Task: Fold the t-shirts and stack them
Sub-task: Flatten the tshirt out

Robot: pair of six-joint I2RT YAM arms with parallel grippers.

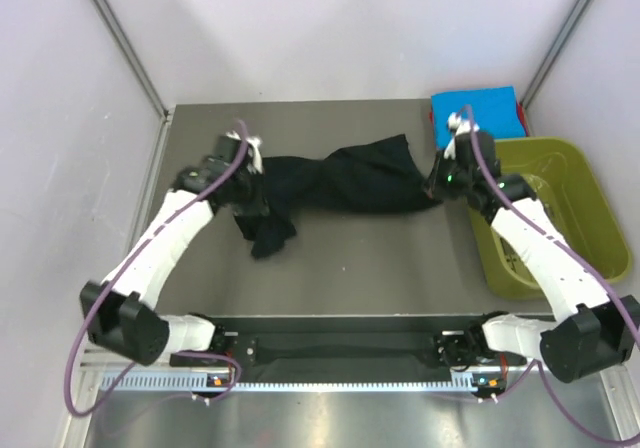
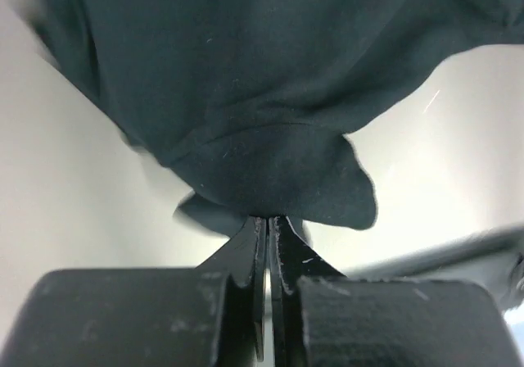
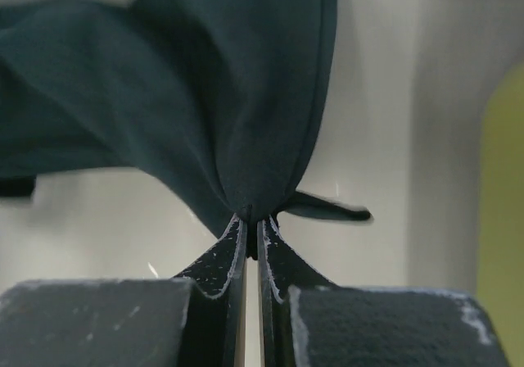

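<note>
The black t-shirt [image 1: 345, 183] hangs stretched and bunched between my two grippers across the middle of the table. My left gripper [image 1: 250, 190] is shut on its left end; in the left wrist view [image 2: 268, 218] the cloth [image 2: 262, 97] is pinched at the tips. A loose part of the shirt droops onto the table below it. My right gripper [image 1: 440, 180] is shut on the right end, which the right wrist view [image 3: 251, 218] shows pinched as cloth [image 3: 205, 97]. A folded bright blue t-shirt [image 1: 478, 111] lies at the back right on top of a red one [image 1: 431, 120], of which only an edge shows.
An olive-green plastic basket [image 1: 590, 218] stands at the right edge of the table, under and beside my right arm. White walls with metal posts close in the back and sides. The grey table [image 1: 360, 268] shows bare in front of the shirt.
</note>
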